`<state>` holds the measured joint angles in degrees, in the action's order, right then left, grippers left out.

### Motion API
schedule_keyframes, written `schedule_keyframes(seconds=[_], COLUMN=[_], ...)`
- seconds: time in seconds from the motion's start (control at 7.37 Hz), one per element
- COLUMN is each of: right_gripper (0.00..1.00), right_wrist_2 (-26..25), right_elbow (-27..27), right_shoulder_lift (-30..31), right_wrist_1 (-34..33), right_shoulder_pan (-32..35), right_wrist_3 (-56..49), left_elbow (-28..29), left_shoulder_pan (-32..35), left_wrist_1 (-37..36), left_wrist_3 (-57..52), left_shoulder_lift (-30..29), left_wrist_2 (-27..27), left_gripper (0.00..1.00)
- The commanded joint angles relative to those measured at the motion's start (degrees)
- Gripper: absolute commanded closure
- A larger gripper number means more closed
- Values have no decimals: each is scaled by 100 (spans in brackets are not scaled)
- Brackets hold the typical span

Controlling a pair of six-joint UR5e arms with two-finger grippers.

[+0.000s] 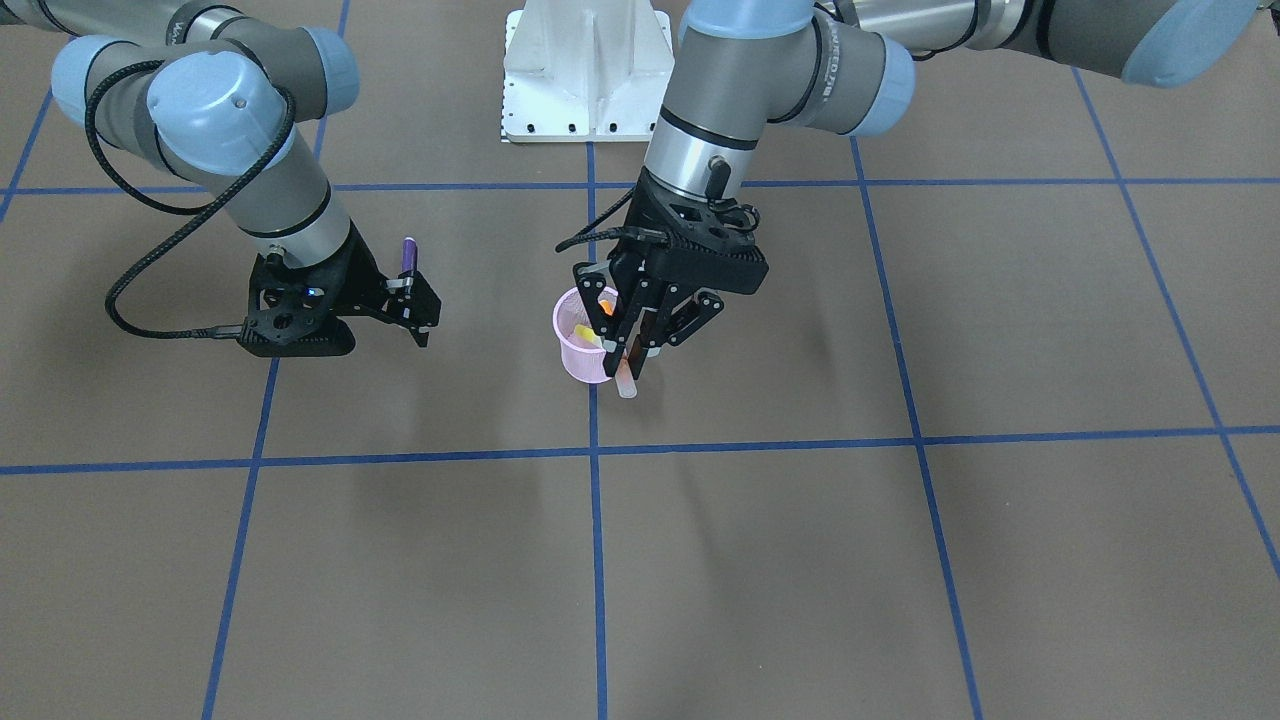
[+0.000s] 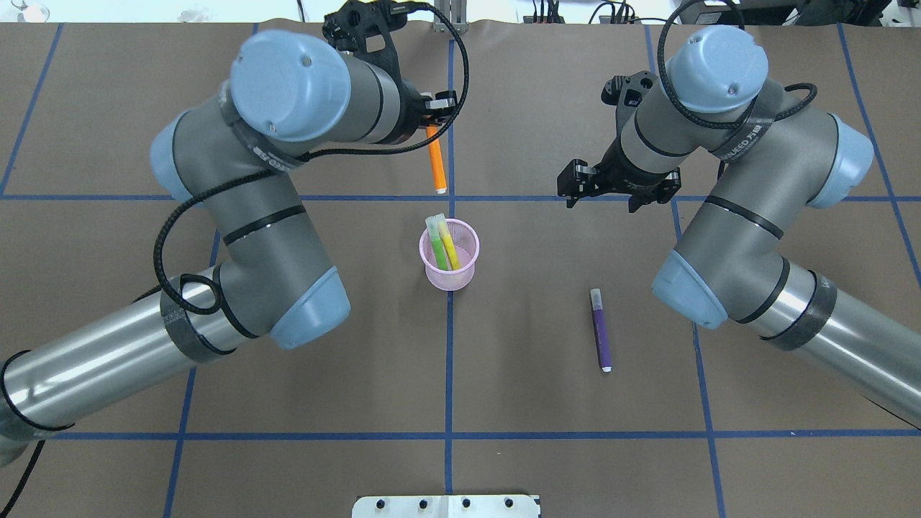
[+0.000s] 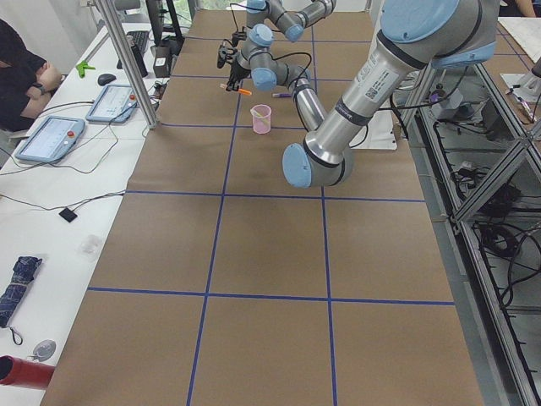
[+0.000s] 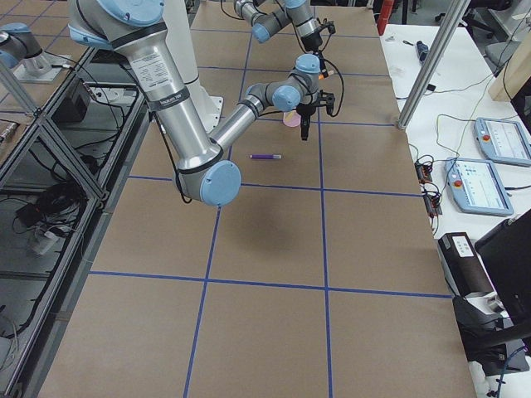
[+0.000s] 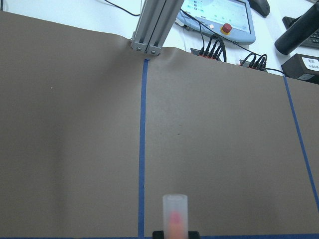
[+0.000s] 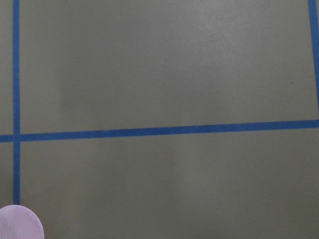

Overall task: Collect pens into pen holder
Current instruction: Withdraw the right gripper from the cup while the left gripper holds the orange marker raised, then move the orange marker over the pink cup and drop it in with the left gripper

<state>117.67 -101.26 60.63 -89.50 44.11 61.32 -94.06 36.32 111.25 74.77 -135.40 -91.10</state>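
Note:
The pink mesh pen holder (image 2: 450, 253) stands at the table's middle, with the green pen (image 2: 436, 243) and the yellow pen (image 2: 450, 246) leaning inside. My left gripper (image 2: 432, 119) is shut on the orange pen (image 2: 435, 162) and holds it above the table just beyond the holder. The pen's pale cap (image 5: 175, 211) points away from me. In the front view this gripper (image 1: 632, 355) overlaps the holder (image 1: 575, 350). The purple pen (image 2: 601, 329) lies flat on the table to the holder's right. My right gripper (image 2: 570, 188) is open and empty, above the table beyond the purple pen.
Blue tape lines (image 2: 450, 374) grid the brown table cover. The white robot base plate (image 1: 587, 70) sits at my edge. An aluminium post (image 5: 152, 25) and operator tablets (image 3: 51, 135) stand past the far edge.

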Motion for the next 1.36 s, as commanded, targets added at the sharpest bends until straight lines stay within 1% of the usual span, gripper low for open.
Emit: schedule_keyframes(seconds=[0.0, 0.27, 0.54, 0.68, 0.81, 1.22], right_gripper=[1, 1, 1, 1, 1, 1], right_wrist_2=[36, 19, 19, 28, 28, 36], right_elbow=[97, 133, 133, 142, 142, 133], right_shoulder_lift=[2, 19, 98, 124, 133, 151], right_wrist_1=[-15, -6, 3, -6, -15, -24], right_shoulder_pan=[-95, -279, -350, -386, -412, -412], right_wrist_3=[47, 65, 65, 65, 65, 65], left_elbow=[-7, 80, 230, 465, 685, 696], left_shoulder_pan=[-336, -502, -512, -512, -521, -652], left_wrist_1=[503, 556, 565, 774, 1159, 1215], left_wrist_3=[160, 134, 125, 143, 151, 143], left_shoulder_lift=[181, 181, 172, 163, 172, 190], left_wrist_2=[654, 952, 971, 980, 980, 980], left_gripper=[100, 100, 100, 100, 100, 100])
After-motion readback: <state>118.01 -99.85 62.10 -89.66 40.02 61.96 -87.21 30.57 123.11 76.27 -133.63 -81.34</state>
